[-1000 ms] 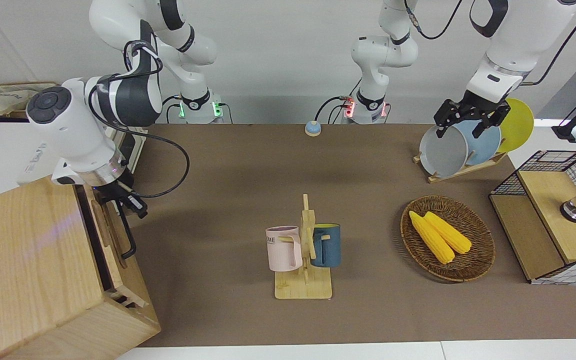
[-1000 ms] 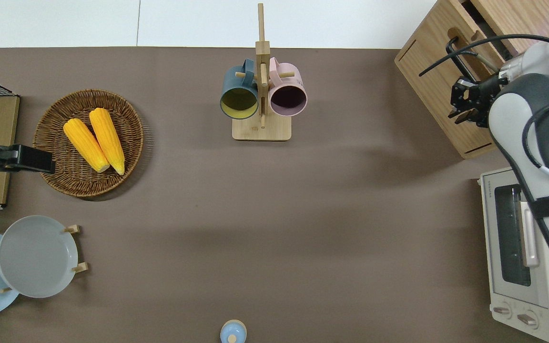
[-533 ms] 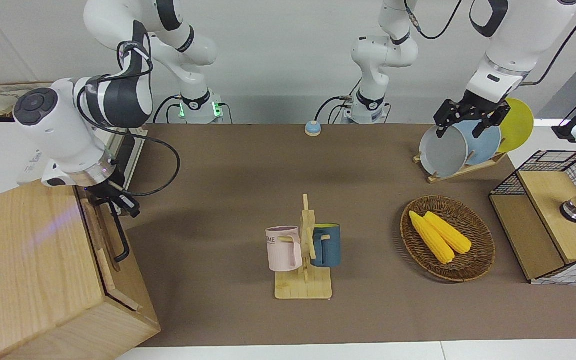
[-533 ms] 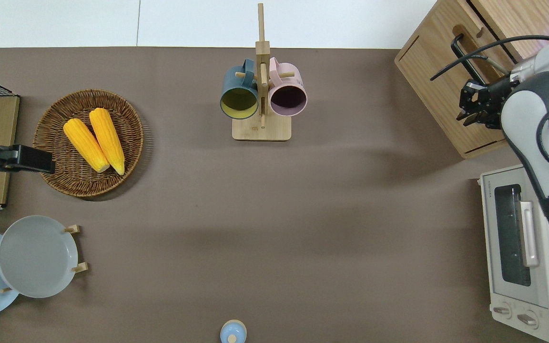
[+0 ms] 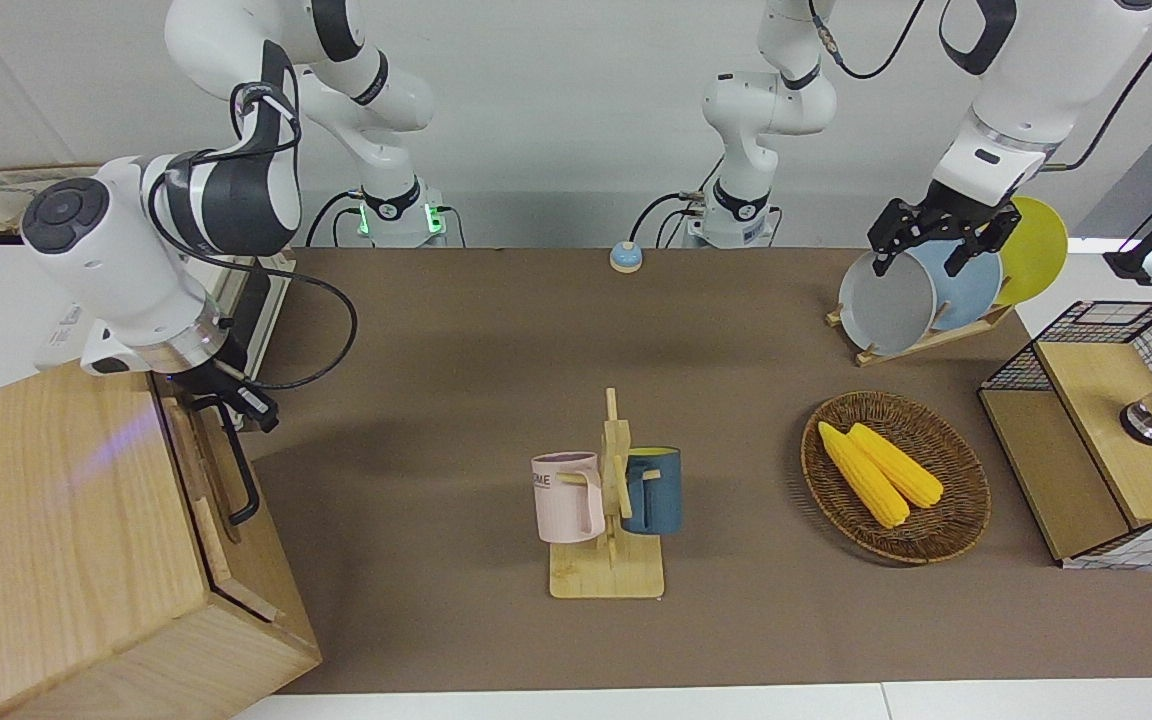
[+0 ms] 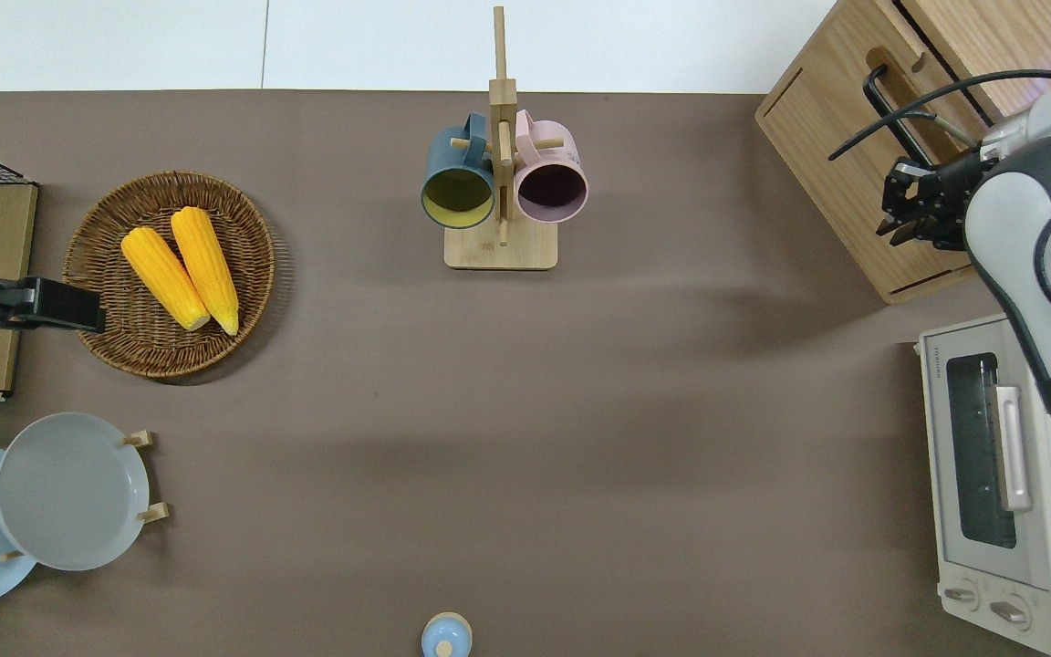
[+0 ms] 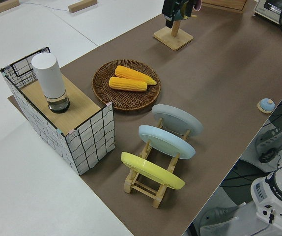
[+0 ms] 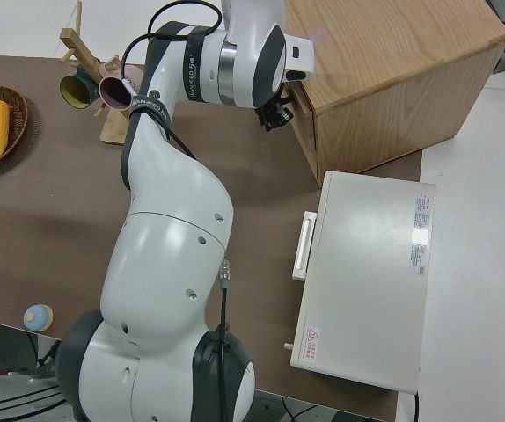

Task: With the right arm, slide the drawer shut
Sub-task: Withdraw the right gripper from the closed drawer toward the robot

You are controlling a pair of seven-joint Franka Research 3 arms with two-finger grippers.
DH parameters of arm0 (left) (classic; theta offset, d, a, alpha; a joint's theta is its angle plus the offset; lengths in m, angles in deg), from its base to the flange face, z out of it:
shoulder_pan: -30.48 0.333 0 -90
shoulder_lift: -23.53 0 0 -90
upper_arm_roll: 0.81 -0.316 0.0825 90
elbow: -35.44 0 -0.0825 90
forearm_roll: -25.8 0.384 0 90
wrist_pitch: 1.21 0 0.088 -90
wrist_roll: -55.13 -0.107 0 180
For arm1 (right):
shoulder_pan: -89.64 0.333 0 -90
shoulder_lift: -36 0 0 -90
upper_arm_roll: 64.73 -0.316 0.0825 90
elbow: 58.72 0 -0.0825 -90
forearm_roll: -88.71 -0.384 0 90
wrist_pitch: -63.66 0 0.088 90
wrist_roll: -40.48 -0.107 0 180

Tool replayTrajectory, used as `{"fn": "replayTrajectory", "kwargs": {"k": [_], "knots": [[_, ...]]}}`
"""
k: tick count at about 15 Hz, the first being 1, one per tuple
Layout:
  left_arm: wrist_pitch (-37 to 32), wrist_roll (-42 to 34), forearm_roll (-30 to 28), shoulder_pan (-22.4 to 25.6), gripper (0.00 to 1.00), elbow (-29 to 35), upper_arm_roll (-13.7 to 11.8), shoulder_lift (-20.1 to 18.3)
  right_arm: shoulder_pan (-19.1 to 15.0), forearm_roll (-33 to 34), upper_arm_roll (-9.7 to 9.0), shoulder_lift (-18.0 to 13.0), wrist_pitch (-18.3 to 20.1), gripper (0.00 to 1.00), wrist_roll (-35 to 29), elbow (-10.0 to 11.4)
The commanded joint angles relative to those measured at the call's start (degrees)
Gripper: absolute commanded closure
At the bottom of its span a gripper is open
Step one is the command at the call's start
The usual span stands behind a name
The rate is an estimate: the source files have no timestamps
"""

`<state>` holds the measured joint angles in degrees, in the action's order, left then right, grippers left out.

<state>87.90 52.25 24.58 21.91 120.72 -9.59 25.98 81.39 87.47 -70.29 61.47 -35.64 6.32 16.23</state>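
Observation:
The drawer (image 5: 198, 470) sits in the pale wood cabinet (image 5: 46, 530) at the right arm's end of the table. Its front stands almost level with the cabinet's front, with only a thin dark gap along the top edge in the overhead view. The black bar handle (image 5: 239, 475) runs along the drawer (image 6: 922, 91) front. My right gripper (image 5: 241, 402) rests at the end of the handle (image 6: 886, 108) nearer to the robots, against the drawer front. From above, the right gripper (image 6: 898, 205) is over the cabinet (image 6: 840, 173) front. The left arm is parked, its gripper (image 5: 919, 265) open.
A white oven (image 6: 1000, 484) stands beside the cabinet, nearer to the robots. A mug rack (image 5: 608, 520) with two mugs is mid-table. A basket (image 5: 956, 500) of corn, a plate rack (image 5: 926, 290) and a wire-mesh box (image 5: 1106, 430) are toward the left arm's end.
The drawer has slid into the cabinet, from clearly sticking out to nearly flush. My right gripper moved with its front toward the cabinet. The left arm has not moved.

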Motion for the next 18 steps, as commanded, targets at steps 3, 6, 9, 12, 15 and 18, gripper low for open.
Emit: {"fn": "replayTrajectory", "kwargs": {"k": [3,6,9,12,15,18], "knots": [[0.0,-0.5,0.7,-1.0,0.00,-1.3,-1.0,0.8,1.1,-0.7,-0.24,0.5,-0.6,1.000,1.2,-0.7],[0.0,-0.5,0.8,-1.0,0.00,-1.3,-1.0,0.8,4.1,-0.7,-0.24,-0.2,-0.5,1.000,-1.9,-0.7],[0.0,-0.5,0.7,-1.0,0.00,-1.3,-1.0,0.8,8.2,-0.2,-0.15,-1.6,1.7,1.000,-4.6,-0.6],[0.0,-0.5,0.7,-1.0,0.00,-1.3,-1.0,0.8,11.4,0.2,-0.06,-3.8,4.2,1.000,-3.7,-0.6],[0.0,-0.5,0.7,-1.0,0.00,-1.3,-1.0,0.8,14.0,1.4,-0.15,-6.7,6.8,1.000,-1.9,-0.4],[0.0,-0.5,0.8,-1.0,0.00,-1.3,-1.0,0.8,14.6,1.8,-0.06,-9.8,10.6,1.000,7.5,-0.2]]}}
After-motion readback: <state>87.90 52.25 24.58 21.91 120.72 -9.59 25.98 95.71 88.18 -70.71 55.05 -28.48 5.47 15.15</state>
